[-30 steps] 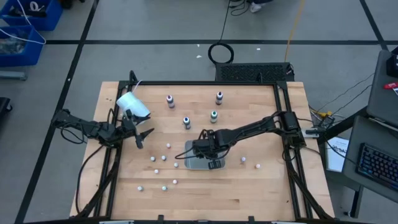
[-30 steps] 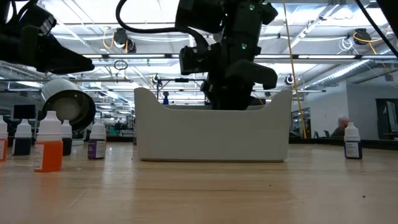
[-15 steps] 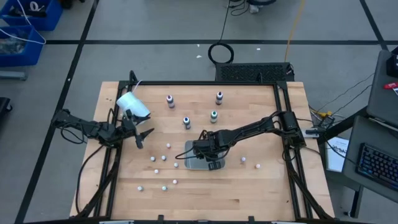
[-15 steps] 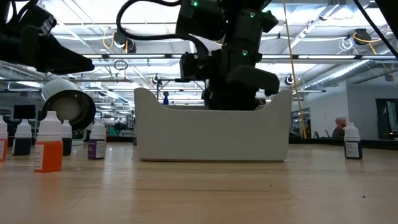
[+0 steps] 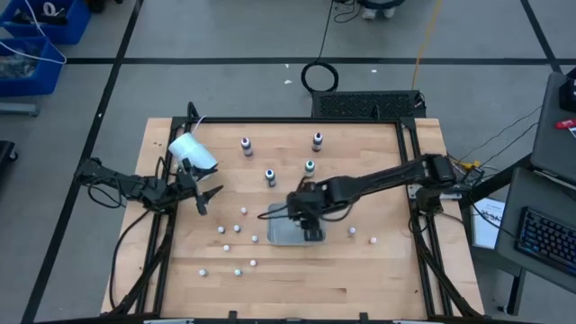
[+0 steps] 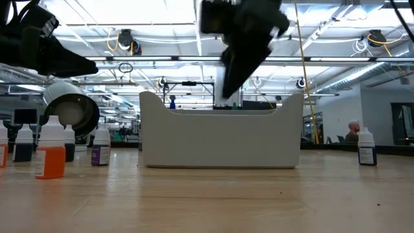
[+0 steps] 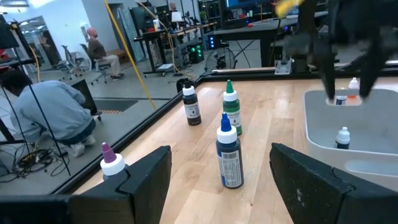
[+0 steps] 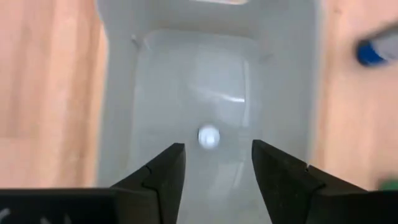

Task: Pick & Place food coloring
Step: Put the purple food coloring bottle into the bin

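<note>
My right gripper (image 8: 214,171) hangs over the white rectangular plastic tray (image 5: 281,232), fingers parted, empty.
One small white-capped food coloring bottle (image 7: 342,138) stands upright inside the tray; my left gripper (image 7: 214,180) waits wide open, well apart.

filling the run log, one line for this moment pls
right gripper open above white bin | bottle in bin | left gripper open, idle at table's left
</note>
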Robot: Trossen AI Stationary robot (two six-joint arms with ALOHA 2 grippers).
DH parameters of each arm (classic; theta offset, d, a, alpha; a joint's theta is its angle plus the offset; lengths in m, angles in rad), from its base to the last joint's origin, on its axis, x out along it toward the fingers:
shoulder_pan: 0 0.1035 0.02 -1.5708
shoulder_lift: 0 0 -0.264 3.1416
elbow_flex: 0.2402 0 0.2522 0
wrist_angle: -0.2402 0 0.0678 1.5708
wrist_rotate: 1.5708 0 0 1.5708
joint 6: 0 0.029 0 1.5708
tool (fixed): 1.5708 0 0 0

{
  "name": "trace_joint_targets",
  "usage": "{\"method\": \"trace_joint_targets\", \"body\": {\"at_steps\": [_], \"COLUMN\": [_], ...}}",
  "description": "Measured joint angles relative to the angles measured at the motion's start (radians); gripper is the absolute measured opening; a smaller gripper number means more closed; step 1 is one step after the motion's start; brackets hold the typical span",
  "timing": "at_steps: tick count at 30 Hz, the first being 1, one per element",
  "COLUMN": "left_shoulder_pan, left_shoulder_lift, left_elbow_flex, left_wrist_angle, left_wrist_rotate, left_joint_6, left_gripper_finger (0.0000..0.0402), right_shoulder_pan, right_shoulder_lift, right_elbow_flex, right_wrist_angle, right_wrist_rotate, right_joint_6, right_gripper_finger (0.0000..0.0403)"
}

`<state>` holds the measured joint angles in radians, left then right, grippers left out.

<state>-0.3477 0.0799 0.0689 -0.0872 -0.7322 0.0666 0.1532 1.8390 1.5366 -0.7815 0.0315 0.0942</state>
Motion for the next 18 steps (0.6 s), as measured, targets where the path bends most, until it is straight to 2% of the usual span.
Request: {"method": "trace_joint_targets", "body": {"at_steps": [5,7,10,15,18], "left_shoulder_pan": [0.000,0.000,0.000,0.000,0.000], "left_shoulder_lift": [0.000,0.000,0.000,0.000,0.000], "left_elbow_flex": [0.000,0.000,0.000,0.000,0.000], "left_wrist_angle": [0.000,0.000,0.000,0.000,0.001], "left_wrist_rotate": [0.000,0.000,0.000,0.000,0.000], "left_joint_6": [0.000,0.000,0.000,0.005,0.002], "left_gripper_finger": [0.0274,0.0274,0.0273,0.0274,0.0274], "right_shoulder_pan": [0.038,0.063,0.119,0.187,0.212], "right_shoulder_lift": [-0.138,-0.188,-0.257,-0.337,-0.358], "right_elbow_flex": [-0.001,-0.027,-0.121,-0.315,-0.427], "right_wrist_angle": [-0.289,-0.351,-0.357,-0.301,-0.208], "right_wrist_rotate": [0.071,0.104,0.174,0.179,0.181], "right_joint_6": [0.316,0.448,0.576,0.713,0.765], "right_gripper_finger": [0.0165,0.0165,0.0165,0.0161,0.0160]}}
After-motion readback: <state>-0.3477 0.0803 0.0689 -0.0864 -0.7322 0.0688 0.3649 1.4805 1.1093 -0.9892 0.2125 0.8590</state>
